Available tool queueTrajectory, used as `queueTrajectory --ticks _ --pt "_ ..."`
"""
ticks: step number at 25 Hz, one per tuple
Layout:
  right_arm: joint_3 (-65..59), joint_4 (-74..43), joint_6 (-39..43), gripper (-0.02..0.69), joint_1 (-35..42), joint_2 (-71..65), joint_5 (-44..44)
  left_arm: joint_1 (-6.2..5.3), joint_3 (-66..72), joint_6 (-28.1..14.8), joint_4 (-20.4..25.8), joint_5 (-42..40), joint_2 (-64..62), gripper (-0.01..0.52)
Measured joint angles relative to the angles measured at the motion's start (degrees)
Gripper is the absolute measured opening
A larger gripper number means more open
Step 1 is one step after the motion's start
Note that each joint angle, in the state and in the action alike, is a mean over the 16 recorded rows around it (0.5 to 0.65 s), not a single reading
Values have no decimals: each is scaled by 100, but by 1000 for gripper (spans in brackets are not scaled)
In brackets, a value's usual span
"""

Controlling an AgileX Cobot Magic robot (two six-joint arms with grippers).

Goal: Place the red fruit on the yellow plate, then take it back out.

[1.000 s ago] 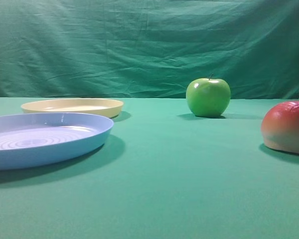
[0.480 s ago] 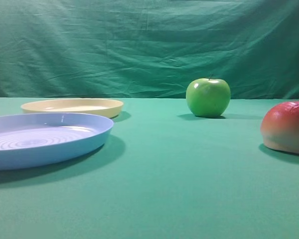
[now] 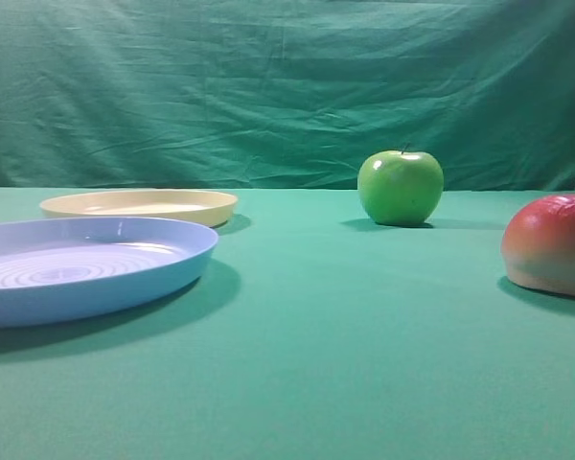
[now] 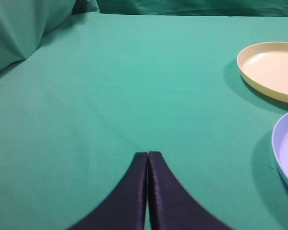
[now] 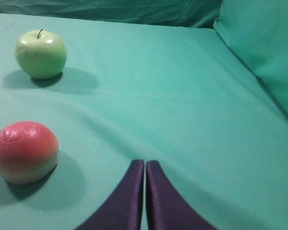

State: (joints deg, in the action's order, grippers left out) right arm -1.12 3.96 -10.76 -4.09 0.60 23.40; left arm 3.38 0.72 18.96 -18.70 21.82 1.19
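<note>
The red fruit (image 3: 554, 242) lies on the green cloth at the right edge of the high view; the right wrist view shows the red fruit (image 5: 24, 151) low on the left. The yellow plate (image 3: 139, 204) sits empty at the back left, and the yellow plate (image 4: 273, 69) appears at the right of the left wrist view. My left gripper (image 4: 147, 155) is shut and holds nothing, well left of the plates. My right gripper (image 5: 145, 163) is shut and empty, to the right of the red fruit and apart from it. Neither gripper shows in the high view.
A light blue plate (image 3: 86, 264) with concentric rings stands in front of the yellow one, its rim (image 4: 283, 148) at the right of the left wrist view. A shiny green apple (image 3: 400, 187) stands at the back middle, the same green apple (image 5: 41, 53) beyond the red fruit. A green backdrop (image 3: 287, 86) hangs behind.
</note>
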Motion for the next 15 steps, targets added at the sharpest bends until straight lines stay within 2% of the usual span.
queueTrajectory --ticks 15 --pt "0 0 -76 0 0 0 5 0 0 0 0 0 0 0"
